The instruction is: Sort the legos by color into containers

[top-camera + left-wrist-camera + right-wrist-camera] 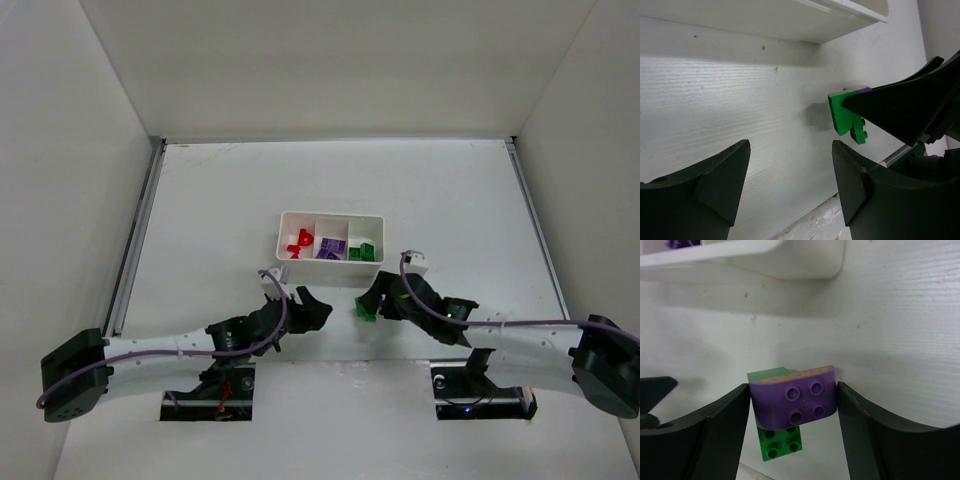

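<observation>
My right gripper (792,410) is shut on a purple brick (795,397) that has a green brick (781,444) stuck to it, held just above the table in front of the white tray (330,213). From above only the green brick (364,309) shows at the right gripper (370,303). My left gripper (315,310) is open and empty (790,170), facing the held green brick (842,112) from the left. The tray holds red legos (300,241) on the left, purple legos (331,247) in the middle and green legos (362,251) on the right.
The tray's near wall (790,262) stands just beyond the held bricks. Its corner (840,15) shows in the left wrist view. White walls enclose the table on three sides, and a metal rail (135,235) runs along the left edge.
</observation>
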